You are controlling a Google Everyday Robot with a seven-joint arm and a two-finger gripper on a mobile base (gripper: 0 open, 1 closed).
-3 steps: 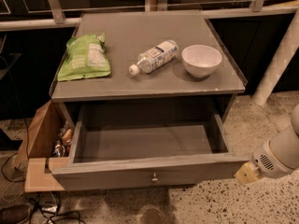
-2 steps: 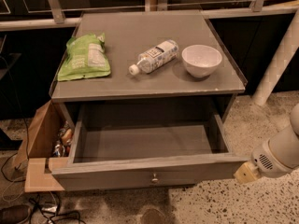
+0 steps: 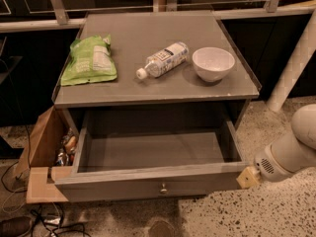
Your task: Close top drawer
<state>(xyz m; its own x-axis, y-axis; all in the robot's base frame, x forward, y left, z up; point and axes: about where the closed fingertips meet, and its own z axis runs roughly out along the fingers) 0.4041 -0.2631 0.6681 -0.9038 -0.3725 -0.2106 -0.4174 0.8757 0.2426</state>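
The arm (image 3: 298,142) enters from the right edge of the view, low in the frame; only its last segments show. The upper visible link is a rounded white housing, above and to the right of the gripper. The wrist (image 3: 270,166) is a white cylinder with a small perforated grille on its face; it sits directly right of the gripper and slightly higher. The arm axis slopes down and to the left toward the gripper. The gripper (image 3: 248,177) shows as a small tan block at the wrist's end; its left face meets the right end of the top drawer (image 3: 123,184) front panel, touching or just beside it.
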